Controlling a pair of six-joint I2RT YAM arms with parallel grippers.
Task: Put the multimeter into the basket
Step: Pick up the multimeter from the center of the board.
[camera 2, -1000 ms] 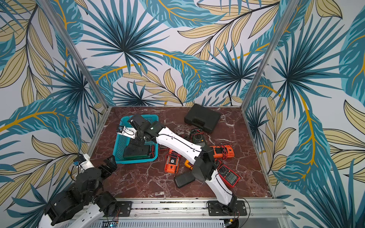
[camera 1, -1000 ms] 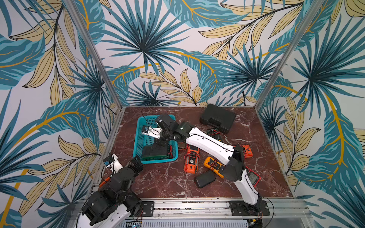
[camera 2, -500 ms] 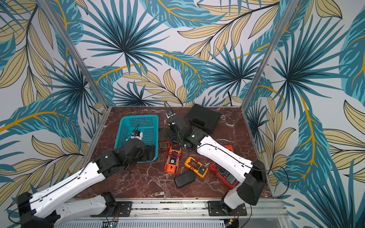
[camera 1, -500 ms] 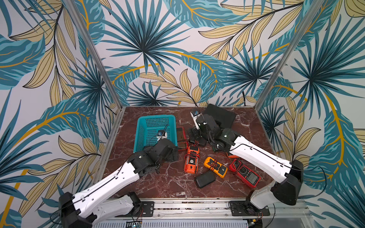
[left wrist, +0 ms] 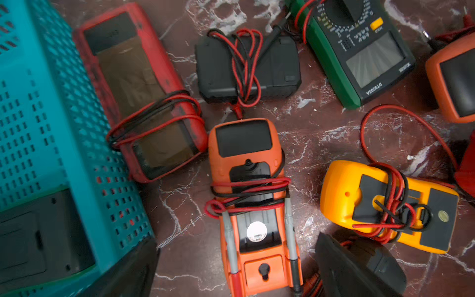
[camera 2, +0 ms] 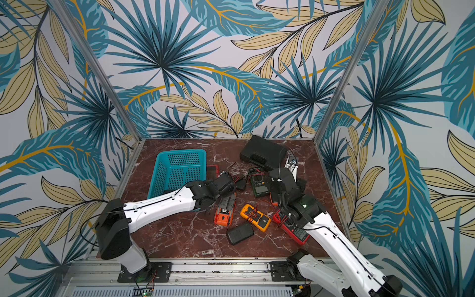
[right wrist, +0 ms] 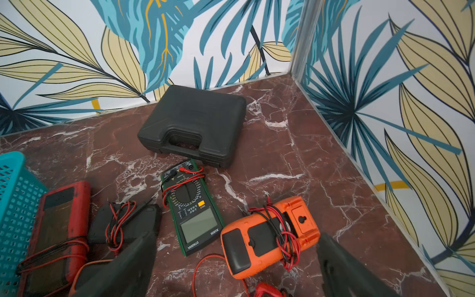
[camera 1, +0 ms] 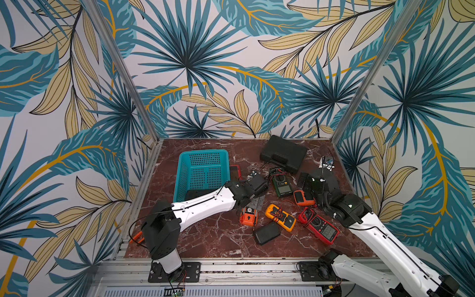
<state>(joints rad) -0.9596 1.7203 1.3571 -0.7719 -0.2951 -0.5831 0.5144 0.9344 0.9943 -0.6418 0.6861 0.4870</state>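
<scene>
While poised over orange multimeter (left wrist: 244, 144), near-right of basket (left wrist: 77, 115) | left pincer (left wrist: 236, 239) apart, empty | right pincer (right wrist: 237, 234) apart, empty | step, likely: approach | next: lower, clamp across body, clear of leads (left wrist: 246, 185)

In both top views you lose the upper end of the orange meter (camera 1: 248, 217) at centre frame under the left arm (camera 1: 205, 204), which also covers part of the black meter (camera 1: 198, 193) in the basket (camera 1: 203, 152). Right of centre, the right arm (camera 1: 347, 208) masks one end of a second orange meter (camera 1: 303, 198). In the left wrist view you get the left gripper (left wrist: 244, 270) only as two dark fingertips cut by the frame edge, and the basket's wall is blurred.
</scene>
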